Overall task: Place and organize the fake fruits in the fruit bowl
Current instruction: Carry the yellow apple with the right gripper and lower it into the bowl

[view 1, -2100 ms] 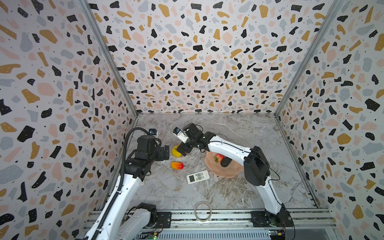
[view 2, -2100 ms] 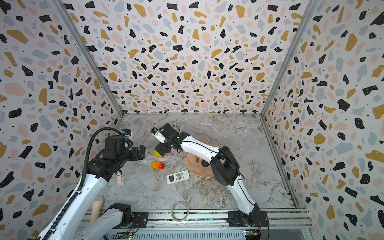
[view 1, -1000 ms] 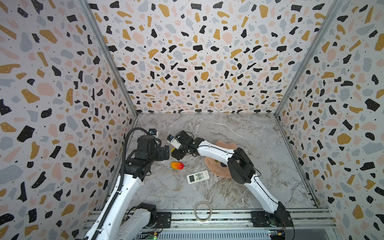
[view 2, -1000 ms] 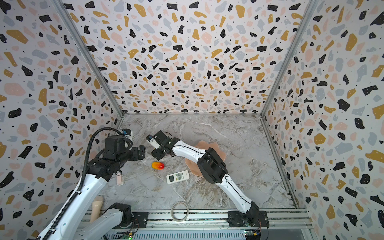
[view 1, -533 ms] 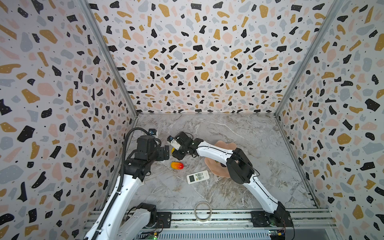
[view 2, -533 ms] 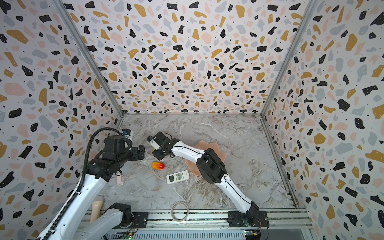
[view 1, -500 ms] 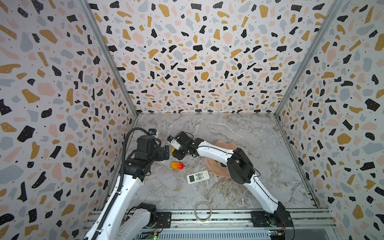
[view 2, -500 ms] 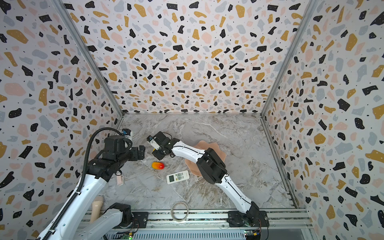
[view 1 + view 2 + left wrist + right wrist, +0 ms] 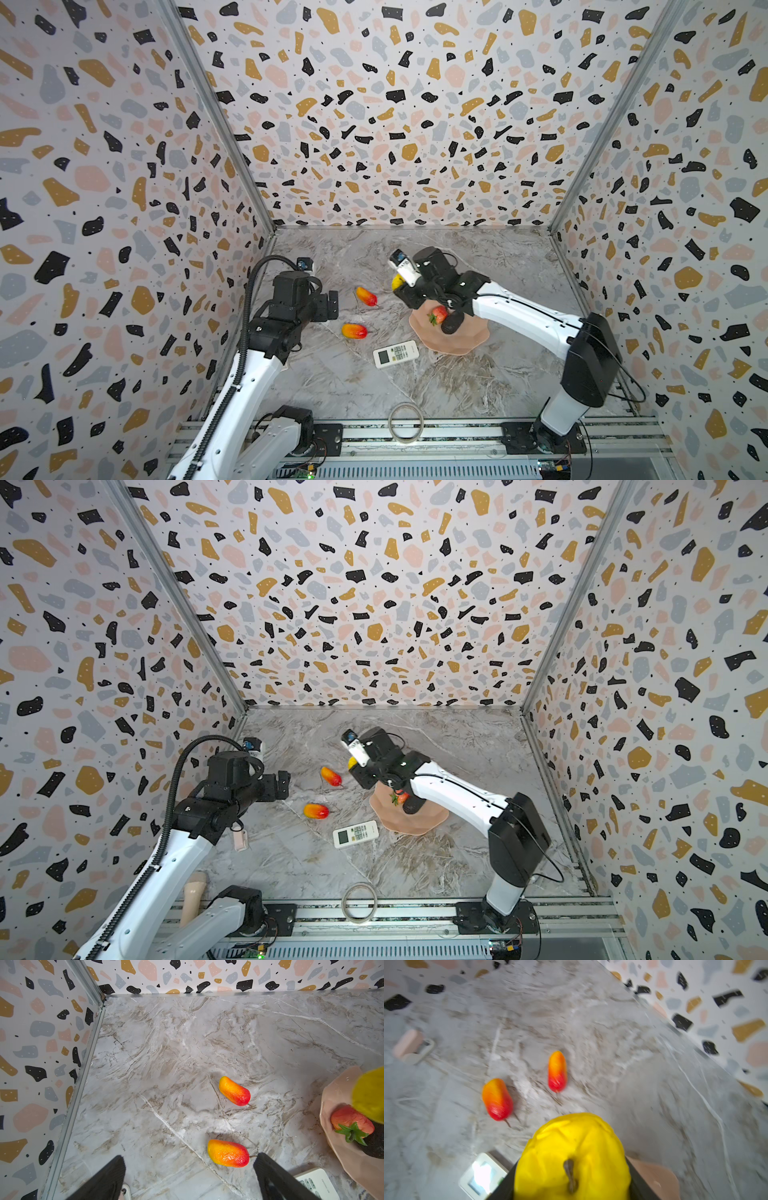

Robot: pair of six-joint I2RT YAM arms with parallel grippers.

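Two fruits, strawberry [image 9: 439, 312] and dark oval [image 9: 452, 323], sit in the pink bowl [image 9: 469, 347] mid-desk. Right claw [image 9: 572, 1187] clamps the yellow fruit [image 9: 571, 1147] beside its rim. Left claw [image 9: 190, 1161] hangs wide open, empty, near an oblong fruit [image 9: 227, 1153] toward the left edge.

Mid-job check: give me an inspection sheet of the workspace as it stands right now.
Surface: marble-pattern table; no spills seen.
Job's things: strawberry and dark oval fruit in the fruit bowl; far oblong fruit and near oblong fruit on the table; yellow fruit held.
Clutter: white remote near the bowl; clear ring at the front edge; small pink item by the left arm.
Grippers: left gripper open, empty; right gripper shut on the yellow fruit.
Cables: black hose along the left arm; thin cable at the right arm.
Surroundings: terrazzo walls on three sides.
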